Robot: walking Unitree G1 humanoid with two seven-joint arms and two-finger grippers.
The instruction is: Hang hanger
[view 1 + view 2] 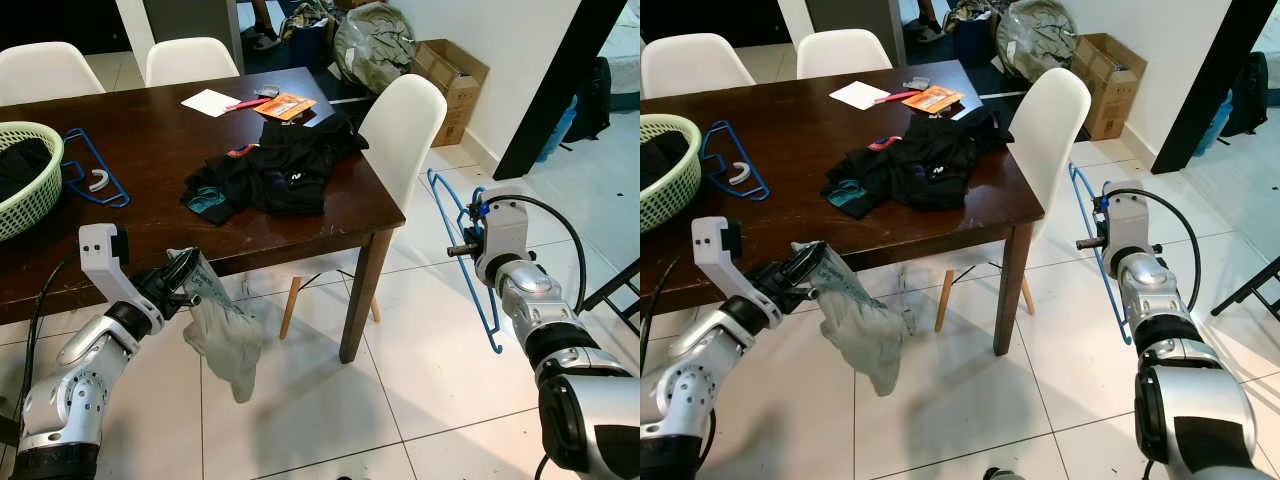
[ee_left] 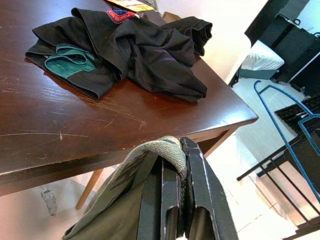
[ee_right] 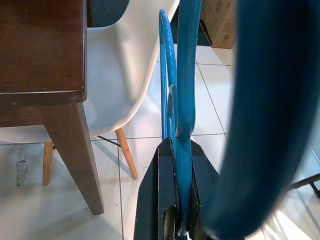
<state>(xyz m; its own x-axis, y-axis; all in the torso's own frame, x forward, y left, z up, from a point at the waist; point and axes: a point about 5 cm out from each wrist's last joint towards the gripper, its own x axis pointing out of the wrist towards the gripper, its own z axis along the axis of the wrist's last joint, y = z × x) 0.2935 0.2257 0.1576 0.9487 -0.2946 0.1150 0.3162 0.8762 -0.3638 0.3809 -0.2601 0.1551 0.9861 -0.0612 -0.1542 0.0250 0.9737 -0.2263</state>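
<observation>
My right gripper (image 3: pixel 176 146) is shut on a blue wire hanger (image 1: pixel 480 295), which it holds upright above the tiled floor, right of the table corner and beside a white chair (image 1: pixel 405 125). The hanger's bars (image 3: pixel 182 85) run between the black fingers. My left gripper (image 1: pixel 183 276) is shut on a grey-green garment (image 1: pixel 226 338). The cloth hangs limp below the table's front edge, and a fold of it (image 2: pixel 167 148) is pinched between the fingers. A second blue hanger (image 1: pixel 95 172) lies flat on the table at the left.
The dark wooden table (image 1: pixel 150 130) carries a heap of black clothes (image 1: pixel 282 165), a green basket (image 1: pixel 28 180) and papers (image 1: pixel 212 102). White chairs stand behind it. Cardboard boxes (image 1: pixel 450 75) and a bag sit by the far wall. A dark rack (image 1: pixel 615 285) stands at the right.
</observation>
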